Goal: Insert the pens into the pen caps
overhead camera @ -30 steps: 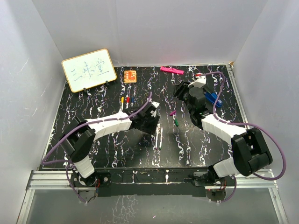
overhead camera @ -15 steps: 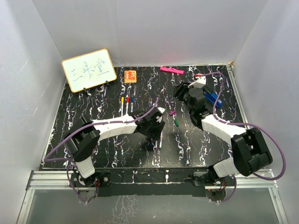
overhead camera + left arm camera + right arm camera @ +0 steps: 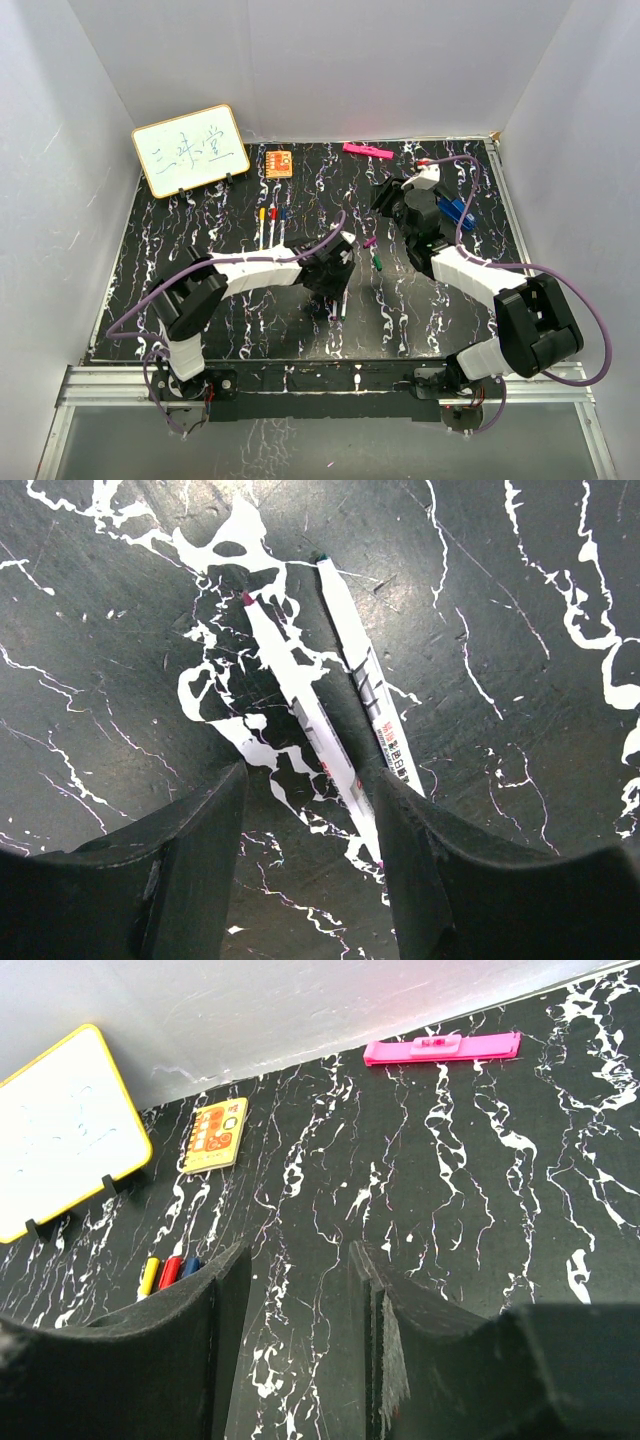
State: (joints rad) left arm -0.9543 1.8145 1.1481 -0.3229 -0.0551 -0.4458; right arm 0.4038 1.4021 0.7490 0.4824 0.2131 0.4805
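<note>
The left end effector [image 3: 310,780] stands open over two pens [image 3: 296,695] on the bench [image 3: 520,780]; the right end effector [image 3: 300,1260] is open and empty.

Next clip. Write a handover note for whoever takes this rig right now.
Left gripper: open, low over the purple-tipped pen and green-tipped pen, lying side by side, uncapped.
Right gripper: open, empty.
Purple cap and green cap: loose on the table, near those pens.
Done: yellow, red and blue pens look capped, in a row farther back.
Left: cap the last two.
</note>
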